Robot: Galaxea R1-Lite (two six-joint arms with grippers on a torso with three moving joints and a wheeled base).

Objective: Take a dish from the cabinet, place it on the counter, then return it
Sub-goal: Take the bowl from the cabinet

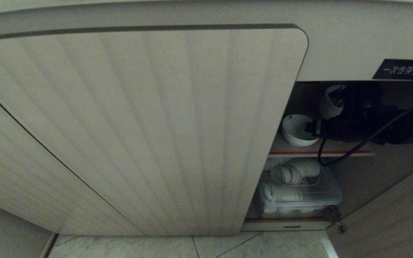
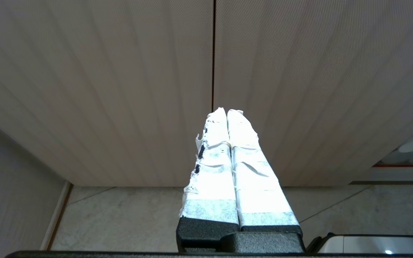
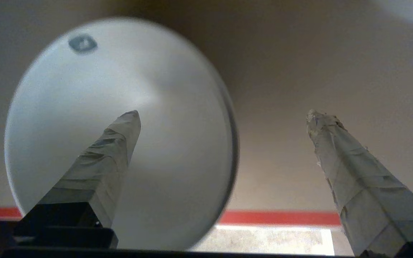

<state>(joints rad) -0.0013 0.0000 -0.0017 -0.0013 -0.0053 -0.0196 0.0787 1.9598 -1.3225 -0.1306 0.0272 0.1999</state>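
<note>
Right gripper [image 3: 224,114] is standing wide open at the dish [image 3: 120,132] on the cabinet [image 1: 142,125] shelf, one finger inside its rim; you're handling rigid, slick, breakable ceramic, so pinch the wall.

Black arm [image 1: 371,125] with looping black cable [image 1: 350,150]; tapered fingers [image 2: 242,172] wrapped in creased white tape on black bases.
</note>
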